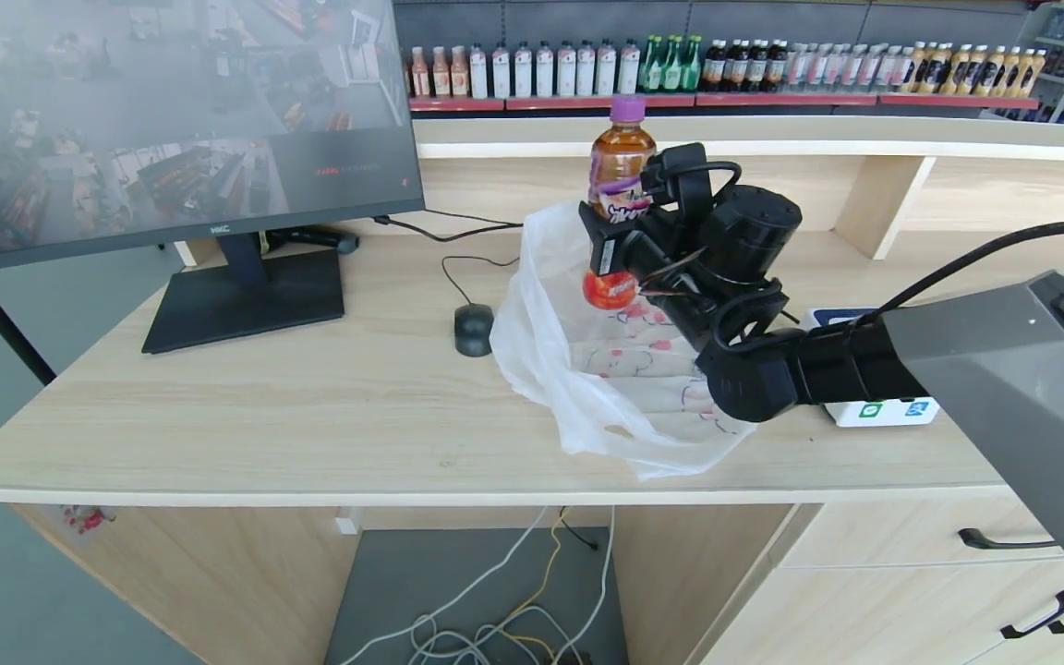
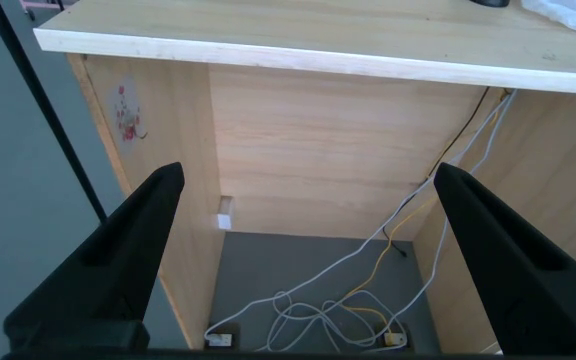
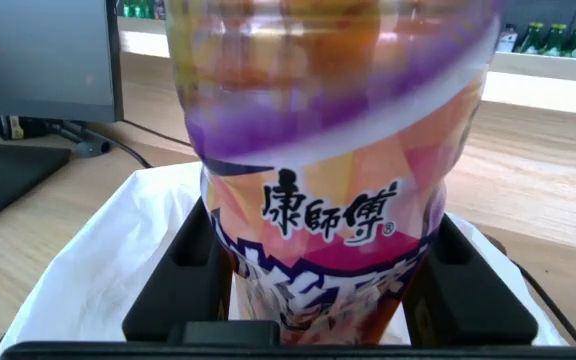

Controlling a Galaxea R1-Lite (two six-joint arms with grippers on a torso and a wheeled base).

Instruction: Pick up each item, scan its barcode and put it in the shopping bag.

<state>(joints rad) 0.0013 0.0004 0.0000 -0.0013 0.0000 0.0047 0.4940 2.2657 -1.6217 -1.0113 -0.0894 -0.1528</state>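
The bottle (image 1: pixel 622 157), purple-capped and upright, is clamped at its lower body by the right gripper (image 1: pixel 618 247), with the jaws pressed against the label. It is held just above the white shopping bag (image 1: pixel 578 369), which lies on the wooden counter (image 1: pixel 310 406). The left gripper (image 2: pixel 308 175) is spread wide, with nothing between its 2 fingers, facing the space under the counter.

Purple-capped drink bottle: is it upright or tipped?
Upright: the purple-capped amber plastic drink bottle stands cap-up, gripped around its label by the right hand.
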